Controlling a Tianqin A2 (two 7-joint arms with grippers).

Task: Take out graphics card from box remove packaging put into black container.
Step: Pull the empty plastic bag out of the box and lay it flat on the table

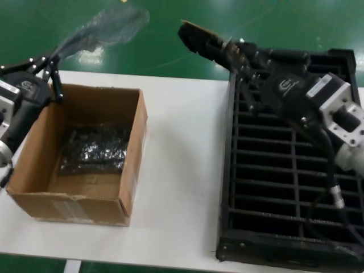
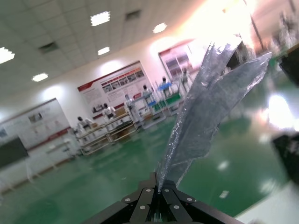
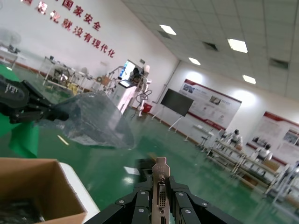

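My left gripper (image 1: 54,60) is shut on the empty silver-grey packaging bag (image 1: 105,28) and holds it up above the far left corner of the cardboard box (image 1: 128,165). The bag rises from between my jaws in the left wrist view (image 2: 210,116). My right gripper (image 1: 236,54) is shut on the graphics card (image 1: 199,38), held in the air past the far left corner of the black container (image 1: 230,170). In the right wrist view the card's silver bracket (image 3: 160,186) stands between my jaws, and the bag (image 3: 93,119) and left gripper (image 3: 44,112) show farther off.
Dark glossy bagged boards (image 1: 94,149) lie in the box's bottom. The box (image 3: 32,182) stands on the left of the white table (image 1: 182,170), the slotted container on the right. My right arm's body (image 1: 335,122) and cables hang over the container. Green floor lies beyond the table.
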